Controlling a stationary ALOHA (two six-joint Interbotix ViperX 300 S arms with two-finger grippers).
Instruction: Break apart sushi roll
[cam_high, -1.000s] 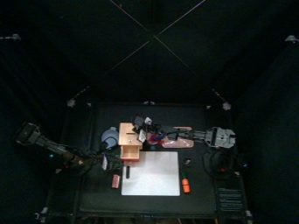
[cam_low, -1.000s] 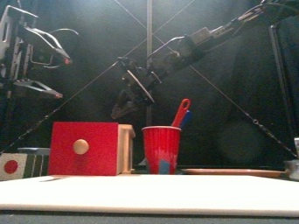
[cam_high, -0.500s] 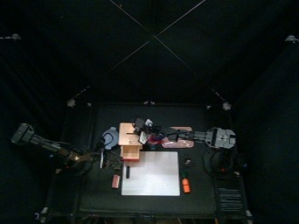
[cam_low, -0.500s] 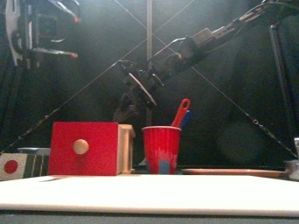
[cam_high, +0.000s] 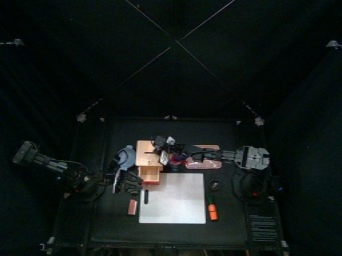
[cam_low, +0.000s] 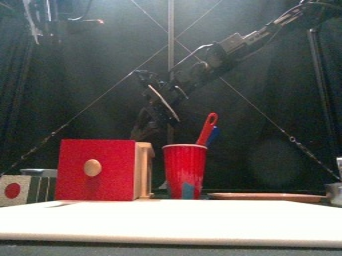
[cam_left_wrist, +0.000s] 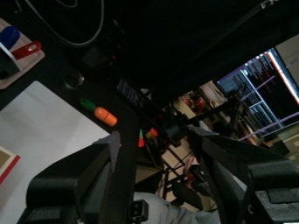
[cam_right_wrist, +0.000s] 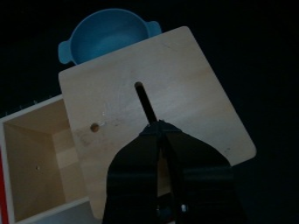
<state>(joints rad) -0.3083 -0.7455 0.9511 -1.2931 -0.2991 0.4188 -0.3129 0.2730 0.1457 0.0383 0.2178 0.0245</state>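
Observation:
I can make out the sushi roll at the front view's left edge. My right gripper (cam_right_wrist: 153, 128) is shut and hangs over the pale lid of a wooden box (cam_right_wrist: 140, 101), with a blue bowl (cam_right_wrist: 105, 35) past the box's edge. From the front, the right gripper (cam_low: 146, 118) sits high behind the red-fronted box (cam_low: 100, 168). From above, the right gripper (cam_high: 163, 143) is at the box's far end. My left gripper (cam_left_wrist: 158, 144) stands wide open with nothing between its jaws, raised at the table's left and looking down across the white board (cam_left_wrist: 35, 131).
A red cup (cam_low: 183, 170) holding a red and blue utensil (cam_low: 207, 128) stands beside the box. A white board (cam_high: 175, 197) covers the table's front. An orange piece (cam_high: 211, 211) and a red piece (cam_high: 132, 207) lie at its edges. A shallow tray (cam_low: 267, 197) sits at the right.
The left arm has lifted out of the front view's upper left and turned near the table's left edge. The right arm has not moved.

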